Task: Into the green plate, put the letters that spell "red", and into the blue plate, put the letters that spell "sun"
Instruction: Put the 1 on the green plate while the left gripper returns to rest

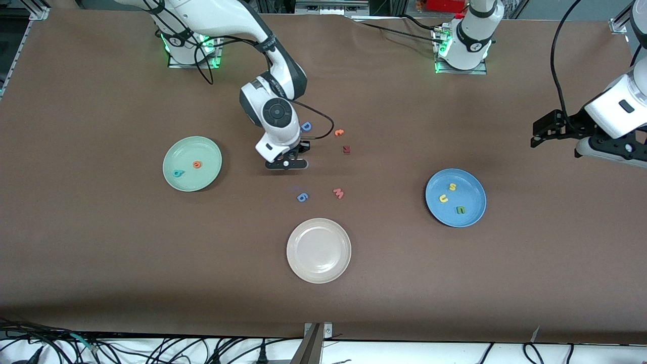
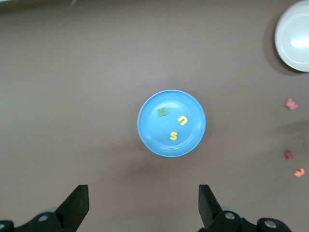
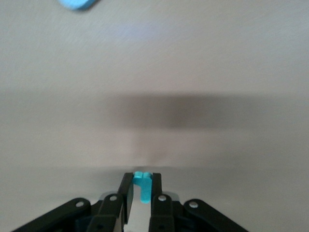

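My right gripper (image 1: 286,163) is low over the table's middle, between the green plate (image 1: 202,149) and the loose letters. It is shut on the teal "r" (image 3: 142,186), which stands upright between its fingertips. In the green plate lie the orange "e" (image 1: 197,164) and the teal "d" (image 1: 178,173). The blue plate (image 1: 470,189) holds the yellow "s" (image 1: 453,187), yellow "u" (image 1: 443,198) and olive "n" (image 1: 460,210). My left gripper (image 1: 537,137) waits high at its own end of the table, open and empty, looking down on the blue plate (image 2: 154,135).
A cream-white plate (image 1: 318,250) sits nearest the front camera. Loose letters lie around my right gripper: a blue capital "D" (image 1: 306,126), an orange letter (image 1: 339,132), a dark red one (image 1: 346,149), a pink "w" (image 1: 338,193) and a blue one (image 1: 302,197).
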Robot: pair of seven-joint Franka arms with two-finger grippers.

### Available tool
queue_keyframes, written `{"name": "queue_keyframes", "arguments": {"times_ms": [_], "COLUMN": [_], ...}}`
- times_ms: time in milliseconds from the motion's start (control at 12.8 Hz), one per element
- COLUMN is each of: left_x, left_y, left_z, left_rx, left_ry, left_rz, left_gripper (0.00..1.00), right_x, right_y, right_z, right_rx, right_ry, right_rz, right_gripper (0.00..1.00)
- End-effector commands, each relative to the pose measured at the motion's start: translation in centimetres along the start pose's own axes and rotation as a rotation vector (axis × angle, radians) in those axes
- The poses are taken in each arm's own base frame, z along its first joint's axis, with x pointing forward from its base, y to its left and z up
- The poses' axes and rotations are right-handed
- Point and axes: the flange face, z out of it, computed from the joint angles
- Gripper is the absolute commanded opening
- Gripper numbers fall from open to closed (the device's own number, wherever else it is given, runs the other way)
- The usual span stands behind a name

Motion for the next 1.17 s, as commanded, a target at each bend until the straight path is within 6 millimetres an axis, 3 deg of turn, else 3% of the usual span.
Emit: {"name": "queue_keyframes", "arguments": {"times_ms": [0, 156, 312, 468, 546, 702, 936, 1092], "left_x": [-2.2, -1.4, -1.9, -2.2, -2.3, -3.0, -3.1, -3.2], "left_y": [-0.3, -0.7, -0.3, 1.0, 1.2, 3.4, 2.0, 2.3], "left_z": [-1.0, -1.1, -1.1, -0.9, -0.9, -1.3, -1.2, -1.3], "left_rx": [0.046, 0.042, 0.038, 0.037, 0.037, 0.052, 0.038, 0.037], "left_ry": [0.025, 0.076, 0.043, 0.003, -0.005, -0.022, -0.025, -0.024], "left_rz": [-0.073, -0.076, -0.076, -0.050, -0.051, -0.052, -0.105, -0.108], "left_gripper": [1.00, 1.00, 1.00, 1.00, 1.00, 1.00, 1.00, 1.00], "right_x": [1.3, 2.8, 3.8, 5.3, 6.0, 6.7, 7.2, 7.1], "right_y": [3.5, 6.9, 10.5, 15.3, 18.2, 22.8, 30.9, 33.0], "right_z": [-3.8, -5.6, -7.5, -8.7, -8.6, -8.2, -5.2, -3.5], "right_rx": [-0.026, -0.043, -0.061, -0.075, -0.086, -0.100, -0.078, -0.073], "right_ry": [-0.015, -0.035, -0.064, -0.094, -0.120, -0.176, -0.246, -0.279], "right_rz": [-0.019, -0.045, -0.070, -0.122, -0.143, -0.180, -0.181, -0.188], "right_gripper": [0.06, 0.06, 0.06, 0.07, 0.07, 0.07, 0.07, 0.07]}}
